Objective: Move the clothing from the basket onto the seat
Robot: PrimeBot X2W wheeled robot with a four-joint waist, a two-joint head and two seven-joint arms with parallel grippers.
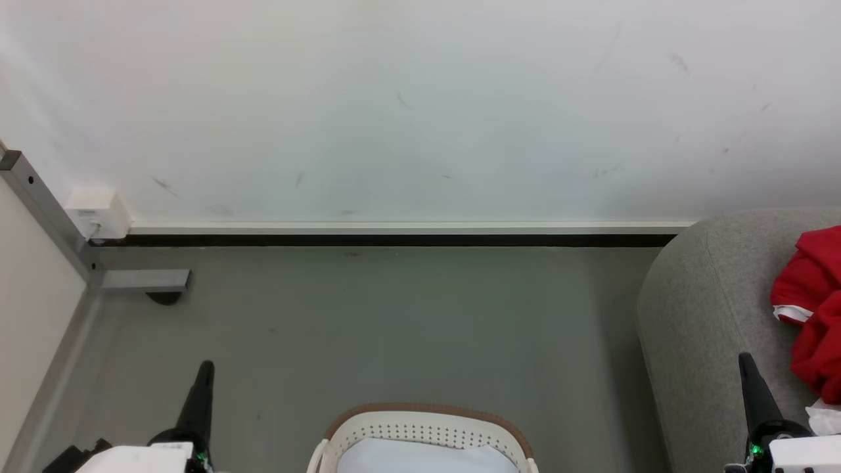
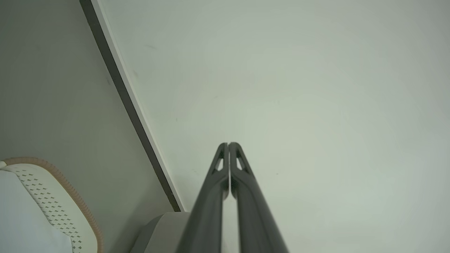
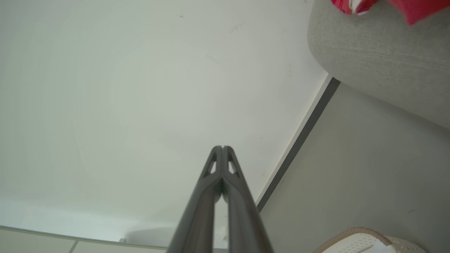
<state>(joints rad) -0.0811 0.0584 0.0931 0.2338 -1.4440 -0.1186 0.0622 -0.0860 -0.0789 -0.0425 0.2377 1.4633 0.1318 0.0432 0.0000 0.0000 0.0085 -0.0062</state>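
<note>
Both left end effector (image 1: 206,365) and right end effector (image 1: 744,358) narrow; clothing (image 1: 815,309) on seat (image 1: 703,315), lengthwise toward wall (image 1: 420,98).

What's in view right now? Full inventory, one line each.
basket: 1, cream-white with brown rim, on floor, bottom centre; pale lining inside
clothing: red pile with white trim, number unclear, on sofa at right edge
white cloth: 1, white, on sofa below the red pile
sofa: 1, light grey, right
wall box: 1, white, low on wall, left
metal frame: 1, grey, far left
floor: grey
wall: white, scuffed
left gripper: 1, dark, lower left, jaws shut
right gripper: 1, dark, lower right, jaws shut
</note>
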